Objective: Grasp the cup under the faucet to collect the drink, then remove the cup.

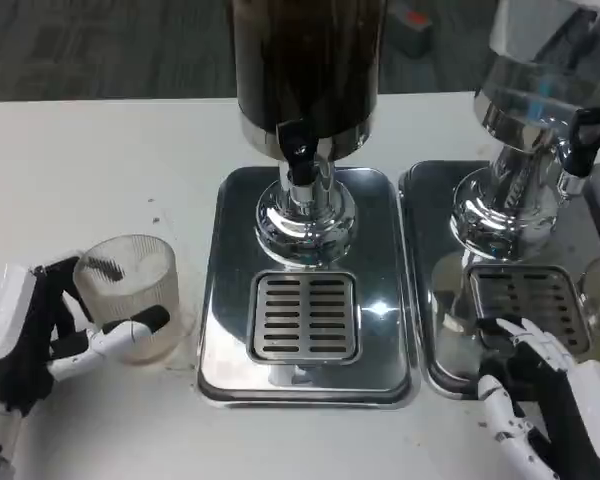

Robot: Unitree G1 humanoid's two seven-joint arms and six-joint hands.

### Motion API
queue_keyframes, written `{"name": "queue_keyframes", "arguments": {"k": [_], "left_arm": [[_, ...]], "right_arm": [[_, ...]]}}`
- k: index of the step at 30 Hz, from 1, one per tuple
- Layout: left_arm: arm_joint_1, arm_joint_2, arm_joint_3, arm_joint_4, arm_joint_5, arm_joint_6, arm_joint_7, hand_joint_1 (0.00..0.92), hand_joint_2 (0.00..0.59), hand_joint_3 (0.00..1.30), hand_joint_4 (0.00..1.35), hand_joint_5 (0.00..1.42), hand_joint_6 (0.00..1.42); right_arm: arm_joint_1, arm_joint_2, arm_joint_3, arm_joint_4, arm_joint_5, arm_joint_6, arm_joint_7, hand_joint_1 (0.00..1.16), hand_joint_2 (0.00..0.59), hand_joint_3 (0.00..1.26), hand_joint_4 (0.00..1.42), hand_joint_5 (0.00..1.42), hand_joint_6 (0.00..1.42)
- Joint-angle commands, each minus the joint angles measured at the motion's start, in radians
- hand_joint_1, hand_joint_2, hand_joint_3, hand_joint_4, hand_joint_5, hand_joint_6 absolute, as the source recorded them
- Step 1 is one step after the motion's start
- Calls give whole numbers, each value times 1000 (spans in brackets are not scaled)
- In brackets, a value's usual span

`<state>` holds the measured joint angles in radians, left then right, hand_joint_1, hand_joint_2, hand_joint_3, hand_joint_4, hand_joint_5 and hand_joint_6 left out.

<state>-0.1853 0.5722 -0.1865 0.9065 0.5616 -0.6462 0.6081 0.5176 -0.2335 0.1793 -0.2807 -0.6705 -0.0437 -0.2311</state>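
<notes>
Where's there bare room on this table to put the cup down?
Bare patches: the white table behind the cup, left of the middle dispenser's tray, and the strip in front of that tray between the left hand and right hand. Crowded: the right side, where the second tray sits close beside the first.

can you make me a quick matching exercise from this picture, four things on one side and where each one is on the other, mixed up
Things:
1. cup
2. black tap lever
3. slotted drip grate
4. right hand

Places:
A. at the front of the right-hand steel tray
B. flat in the middle tray, below the spout
C. on the white table, left of the middle tray, with the left hand around it
D. on the front of the dark drink dispenser

Pairs: 1-C, 2-D, 3-B, 4-A
</notes>
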Motion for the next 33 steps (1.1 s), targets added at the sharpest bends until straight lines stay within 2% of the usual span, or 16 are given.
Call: {"name": "queue_keyframes", "arguments": {"k": [1, 7, 16, 33], "left_arm": [[27, 29, 32, -61, 1, -40, 53, 270, 94, 710, 838, 1082, 1424], [70, 39, 66, -164, -2, -58, 58, 270, 94, 713, 838, 1083, 1424], [112, 23, 107, -308, -11, -64, 11, 270, 94, 719, 851, 1094, 1424], [47, -57, 44, -327, 34, -56, -81, 269, 94, 741, 865, 1112, 1424]], "right_arm": [[-2, 2, -2, 5, 9, -13, -3, 27, 495, 228, 109, 86, 231], [-4, 2, -2, 6, 12, -15, -1, 34, 495, 227, 109, 86, 231], [-5, 4, -2, 3, 10, -23, -4, 42, 495, 220, 108, 86, 235], [6, 29, 10, -18, 4, -35, -10, 50, 498, 219, 106, 86, 245]]}}
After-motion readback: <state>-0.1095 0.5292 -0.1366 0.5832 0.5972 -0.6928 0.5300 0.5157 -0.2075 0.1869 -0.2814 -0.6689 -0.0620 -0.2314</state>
